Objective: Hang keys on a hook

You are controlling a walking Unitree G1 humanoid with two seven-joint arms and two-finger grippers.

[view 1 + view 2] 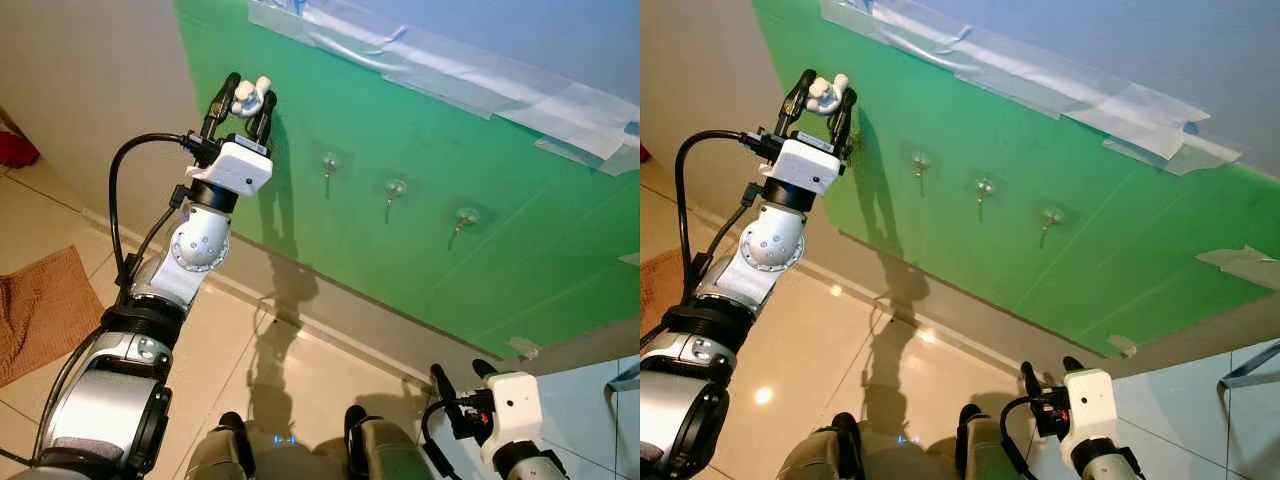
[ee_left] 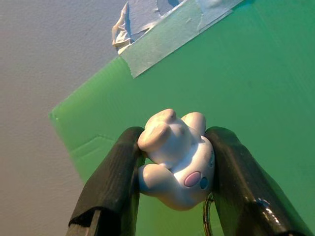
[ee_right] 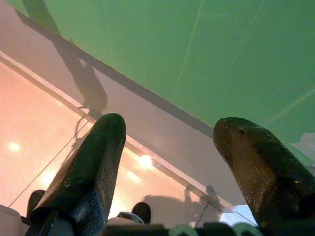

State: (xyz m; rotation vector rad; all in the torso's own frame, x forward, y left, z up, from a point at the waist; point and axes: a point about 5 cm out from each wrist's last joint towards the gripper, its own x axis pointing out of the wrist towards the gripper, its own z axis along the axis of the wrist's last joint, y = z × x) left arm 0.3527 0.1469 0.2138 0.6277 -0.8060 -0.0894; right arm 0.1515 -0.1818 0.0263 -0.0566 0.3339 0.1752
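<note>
My left gripper [image 1: 246, 97] is raised high in front of the green board [image 1: 480, 230] and is shut on a white figurine keychain [image 1: 250, 96]. In the left wrist view the figurine [image 2: 176, 162] is squeezed between both fingers, and a metal key ring [image 2: 205, 221] hangs behind it. Three small metal hooks sit in a row on the board: left hook [image 1: 328, 165], middle hook [image 1: 394, 190], right hook [image 1: 464, 219]. The keychain is left of the left hook and a little higher. My right gripper [image 1: 460, 381] hangs low at the lower right, open and empty.
The board leans on a grey wall, taped along its top with pale tape [image 1: 440, 70]. A baseboard [image 1: 330, 310] runs beneath it above the glossy tiled floor. A brown mat [image 1: 40, 310] lies on the floor at left. My feet [image 1: 290, 440] show at the bottom.
</note>
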